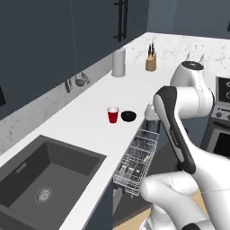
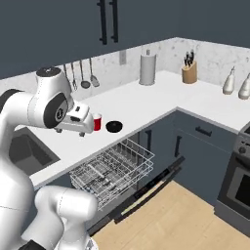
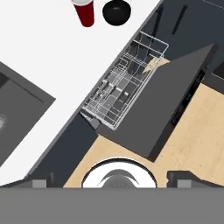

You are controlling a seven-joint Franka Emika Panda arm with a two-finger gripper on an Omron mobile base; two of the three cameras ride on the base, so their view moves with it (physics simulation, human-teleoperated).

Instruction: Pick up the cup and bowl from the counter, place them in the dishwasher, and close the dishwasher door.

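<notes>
**A:** What do you get in the left base view?

**B:** You have the cup (image 1: 112, 115) and the bowl (image 1: 128, 116) standing side by side on the tabletop (image 1: 90, 112), just apart, the bowl nearer the edge. Past that edge from the bowl hangs the pulled-out wire rack (image 1: 136, 161). The tool (image 1: 151, 112) sits just beyond the bowl, largely hidden by the arm.

**A:** And the right base view?

**B:** You see the tool (image 2: 83, 128) raised, close beside the cup (image 2: 97, 122); the bowl (image 2: 114, 126) is on the cup's other side. The dishwasher door (image 2: 146, 193) lies open below the rack (image 2: 112, 171).

**A:** Hand view?

**B:** Cup (image 3: 84, 12) and bowl (image 3: 117, 12) sit at the far edge, well away from the tool, beyond the rack (image 3: 124, 81). You can tell that the tool is released.
</notes>
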